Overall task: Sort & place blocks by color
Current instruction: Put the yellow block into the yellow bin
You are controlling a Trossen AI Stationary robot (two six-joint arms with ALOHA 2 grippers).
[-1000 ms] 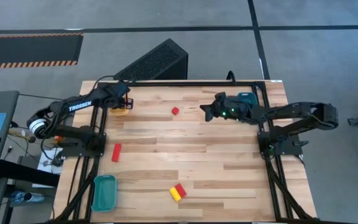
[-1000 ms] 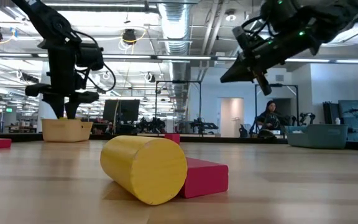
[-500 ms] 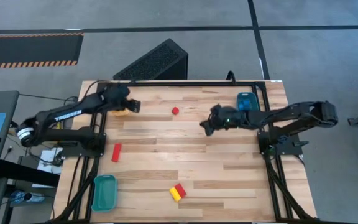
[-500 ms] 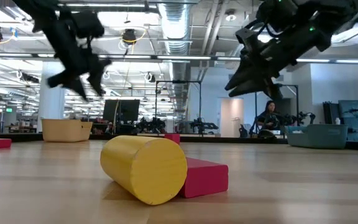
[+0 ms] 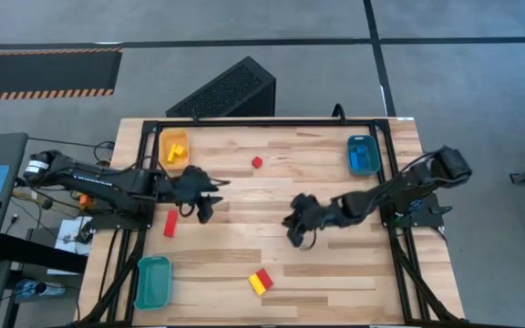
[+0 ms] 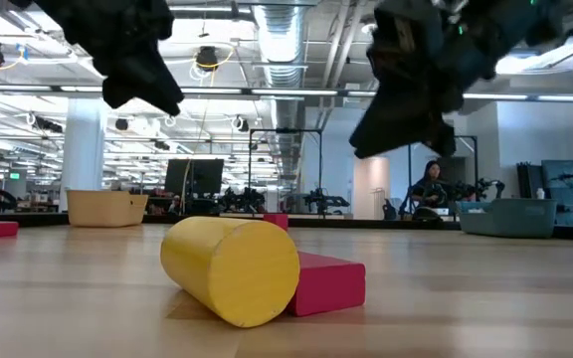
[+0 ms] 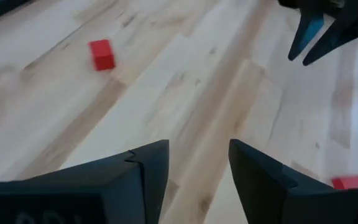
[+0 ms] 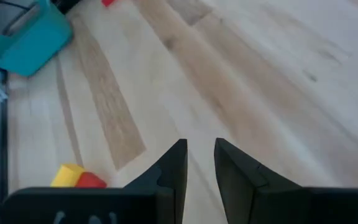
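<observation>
My left gripper point(image 5: 210, 196) hovers open over bare table, right of the red bar point(image 5: 170, 222). In its wrist view the fingers point(image 7: 197, 168) stand apart above the wood, with the red cube point(image 7: 102, 54) ahead. My right gripper point(image 5: 294, 228) hangs over the table's middle, open by a narrow gap point(image 8: 199, 165). A yellow cylinder point(image 6: 232, 268) lies on its side against a red block point(image 6: 328, 280) near the near edge. Two yellow blocks lie in the yellow tray point(image 5: 165, 139). Blue blocks lie in the blue tray point(image 5: 363, 153).
A teal tray point(image 5: 153, 281) sits at the near left corner. The red cube point(image 5: 257, 162) lies alone toward the far edge. A black frame point(image 5: 272, 121) runs round the table's far and side edges. Bare wood lies between the two grippers.
My left gripper has swung from over the yellow tray toward the near edge and the table's middle, and the yellow blocks in the tray now show. My right gripper has moved from beside the blue tray toward the near edge and the middle, tipping down.
</observation>
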